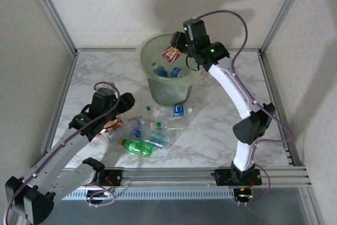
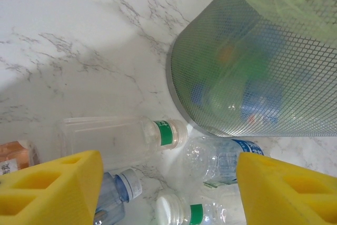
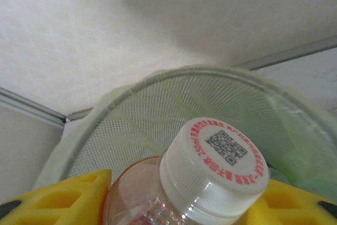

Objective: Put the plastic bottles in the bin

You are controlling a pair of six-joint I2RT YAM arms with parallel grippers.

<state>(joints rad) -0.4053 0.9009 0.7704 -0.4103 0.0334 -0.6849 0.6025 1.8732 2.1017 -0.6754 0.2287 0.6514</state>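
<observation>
right claw (image 1: 180, 52) grips red-label clear plastic bottle (image 3: 213, 169) | round pale-green-lined mesh bin (image 1: 143, 56) straight below | left claw (image 1: 119, 117) open, near-left

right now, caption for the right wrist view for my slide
Right gripper holds a clear white-capped plastic bottle over the round pale-green-lined bin

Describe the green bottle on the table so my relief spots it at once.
Find the pale-green-lined bin at the back of the marble table. A cluster of bottles lies in front of it; the green bottle is the one nearest the arms' bases. It alone is green throughout; its neighbours are clear.
</observation>
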